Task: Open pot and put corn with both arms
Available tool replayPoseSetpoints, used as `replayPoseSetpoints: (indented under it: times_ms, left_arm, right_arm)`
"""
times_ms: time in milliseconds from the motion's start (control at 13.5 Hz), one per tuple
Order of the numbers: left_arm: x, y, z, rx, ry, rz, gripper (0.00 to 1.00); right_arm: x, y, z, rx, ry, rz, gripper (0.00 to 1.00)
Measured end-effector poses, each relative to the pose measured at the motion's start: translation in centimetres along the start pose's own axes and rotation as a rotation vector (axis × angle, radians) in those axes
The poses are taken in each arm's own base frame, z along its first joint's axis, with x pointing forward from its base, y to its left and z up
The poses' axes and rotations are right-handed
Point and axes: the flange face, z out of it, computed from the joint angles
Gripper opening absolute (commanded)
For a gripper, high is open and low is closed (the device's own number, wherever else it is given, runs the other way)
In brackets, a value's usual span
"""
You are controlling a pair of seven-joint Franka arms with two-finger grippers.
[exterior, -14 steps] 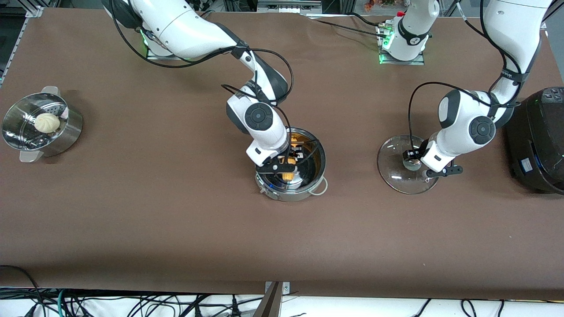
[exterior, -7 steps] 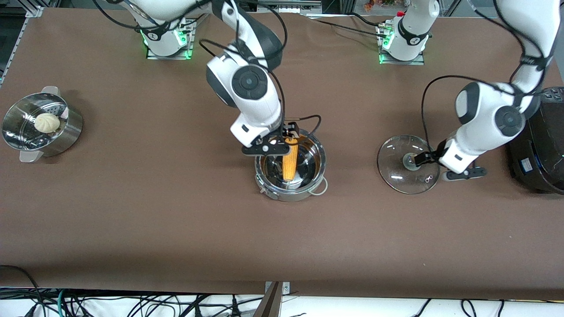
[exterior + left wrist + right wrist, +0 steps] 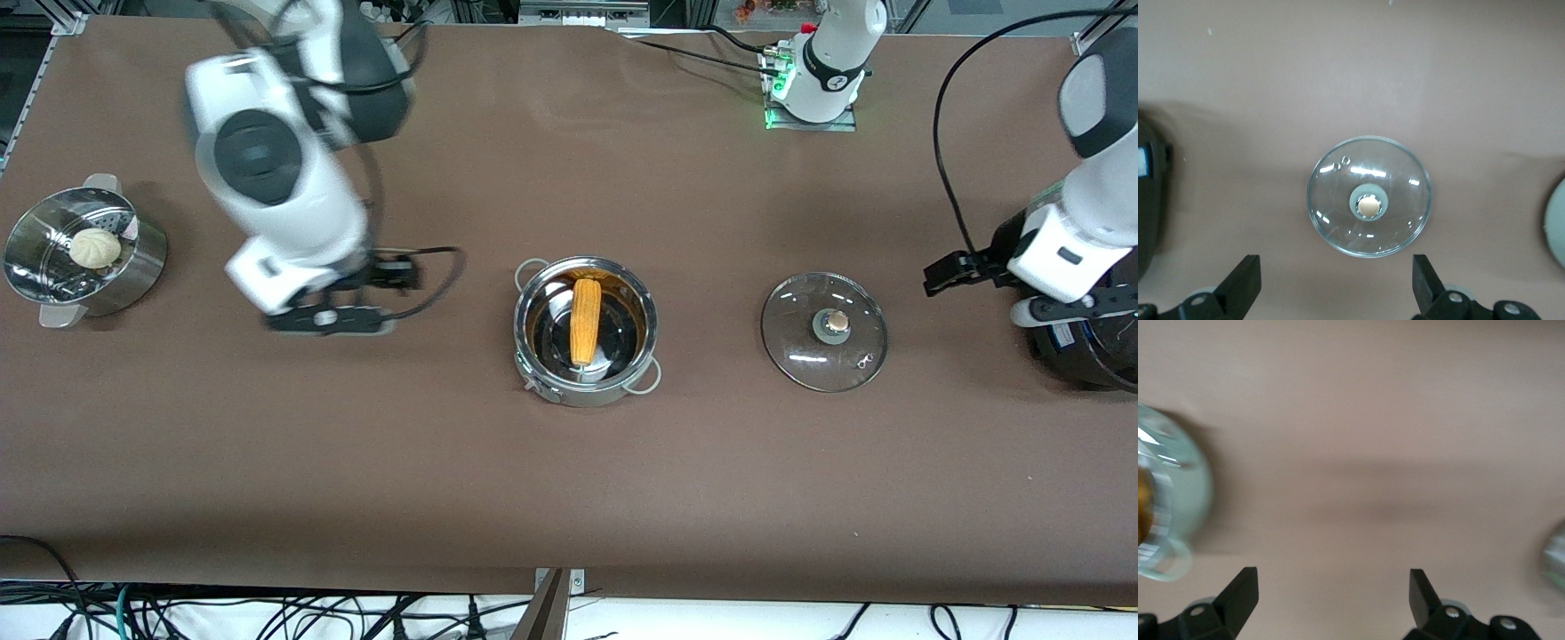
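Steamer (image 3: pixel 84 252), black cooker (image 3: pixel 1080 293) at worktop ends. Corn (image 3: pixel 584 321) in pot (image 3: pixel 587 331), lid (image 3: pixel 824 332) beside; right gripper (image 3: pixel 342 298), left gripper (image 3: pixel 965 271) spread, empty, well apart.

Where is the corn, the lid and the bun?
corn (image 3: pixel 584 321), front view, middle of the cob.
lid (image 3: pixel 805 336), front view, clear glass beside the knob.
bun (image 3: pixel 95 247), front view, its top.

Blurry and cut-off bits

The right hand (image 3: pixel 391 276) is smeared. The black cooker (image 3: pixel 1080 351) runs off the frame's right edge.
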Motion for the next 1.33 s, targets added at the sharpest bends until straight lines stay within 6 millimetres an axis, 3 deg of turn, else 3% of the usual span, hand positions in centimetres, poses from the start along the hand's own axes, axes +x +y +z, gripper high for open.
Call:
replayPoseSetpoints:
  times_ms: [148,222,519,593,741,1037,1185,1333]
  left_arm:
    - [0.2,0.8,-1.3,-0.006,0.021,0.015,1.00]
    - [0.2,1.3,-1.5,-0.009,0.025,0.023,1.00]
    - [0.4,1.7,-2.3,-0.014,0.038,0.029,1.00]
    - [0.3,1.8,-2.3,-0.014,0.032,0.031,1.00]
    - [0.0,1.7,-3.3,-0.010,0.022,0.030,1.00]
    - [-1.6,2.1,-6.2,0.005,0.027,0.037,1.00]
    - [-2.1,2.7,-6.9,0.016,0.035,0.044,1.00]
    - [-2.2,2.5,-6.9,0.020,0.030,0.038,1.00]
  right_arm:
    - [0.4,8.6,-0.2,-0.002,-0.053,0.021,1.00]
    - [0.4,11.5,0.1,0.013,-0.066,0.049,1.00]
    - [-1.6,19.6,4.0,0.127,-0.022,0.141,1.00]
    - [-2.9,20.5,4.4,0.157,-0.011,0.143,1.00]
    - [-5.6,21.0,3.1,0.153,0.018,0.129,1.00]
    - [-9.8,20.9,-2.3,0.127,0.110,0.141,1.00]
    - [-11.2,21.6,-3.9,0.124,0.124,0.153,1.00]
    - [-11.1,22.6,-3.8,0.127,0.122,0.171,1.00]
